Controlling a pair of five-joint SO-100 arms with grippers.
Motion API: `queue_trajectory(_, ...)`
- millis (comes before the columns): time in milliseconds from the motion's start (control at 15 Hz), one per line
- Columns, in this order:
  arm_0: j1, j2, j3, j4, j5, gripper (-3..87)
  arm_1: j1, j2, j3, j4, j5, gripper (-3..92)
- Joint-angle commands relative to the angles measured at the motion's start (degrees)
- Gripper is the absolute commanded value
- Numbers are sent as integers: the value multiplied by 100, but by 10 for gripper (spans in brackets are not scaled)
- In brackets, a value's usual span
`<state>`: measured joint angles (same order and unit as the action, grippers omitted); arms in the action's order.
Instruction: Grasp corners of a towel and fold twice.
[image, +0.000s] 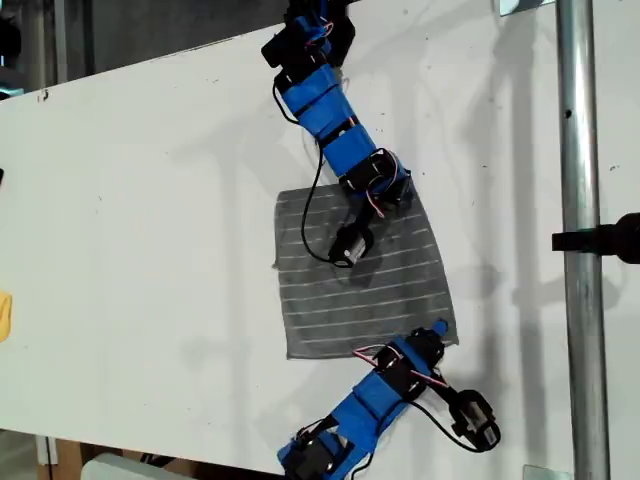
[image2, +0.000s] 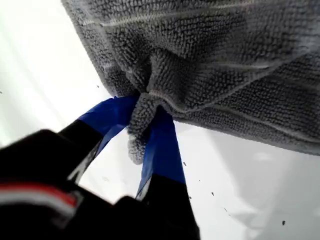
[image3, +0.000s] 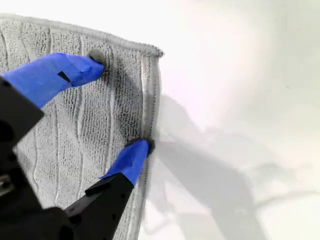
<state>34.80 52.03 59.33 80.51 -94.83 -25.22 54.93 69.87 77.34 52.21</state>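
The dark grey towel (image: 360, 285) with thin white stripes lies on the white table (image: 140, 220). My first gripper (image: 398, 187) reaches in from the exterior view's top to the towel's upper right corner. In the first wrist view, the gripper (image2: 145, 112) is shut on that bunched corner (image2: 137, 142), and the towel (image2: 215, 60) is pulled up into folds there. My second gripper (image: 438, 330) comes from the exterior view's bottom to the lower right corner. It (image3: 120, 105) stands open over the flat towel (image3: 70, 135), one fingertip (image3: 141, 147) at the edge, below the corner (image3: 154, 51).
A vertical metal pole (image: 575, 200) with a black clamp (image: 610, 238) stands at the exterior view's right. A yellow object (image: 4, 315) sits at that view's left edge. The first arm's black camera (image: 350, 245) hangs over the towel's middle. The table's near edge runs along the bottom.
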Motion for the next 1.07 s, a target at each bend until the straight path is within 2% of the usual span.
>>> queue_trajectory(0, 97, -44, -360, -158, -53, 277, 114, 18, -325, -79, -9, -3)
queue_trajectory(267, -79, -703, -360, -536, -123, 269, 114, -9, -396, -79, -26, -3)
queue_trajectory(333, -97, -826, -369, -598, -149, 185, 114, -9, -396, -79, -18, -3)
queue_trajectory(400, -105, -826, -334, -571, -264, 44, 114, -9, -396, -79, 0, -3)
queue_trajectory(467, -123, -809, -334, -624, -132, -29, 114, -9, -396, -88, 9, -3)
queue_trajectory(800, -316, -545, -404, -466, 35, -29, 141, -18, -439, -105, 18, -3)
queue_trajectory(1000, -510, 290, -545, 105, 299, -29, 44, 650, -624, 255, 18, -3)
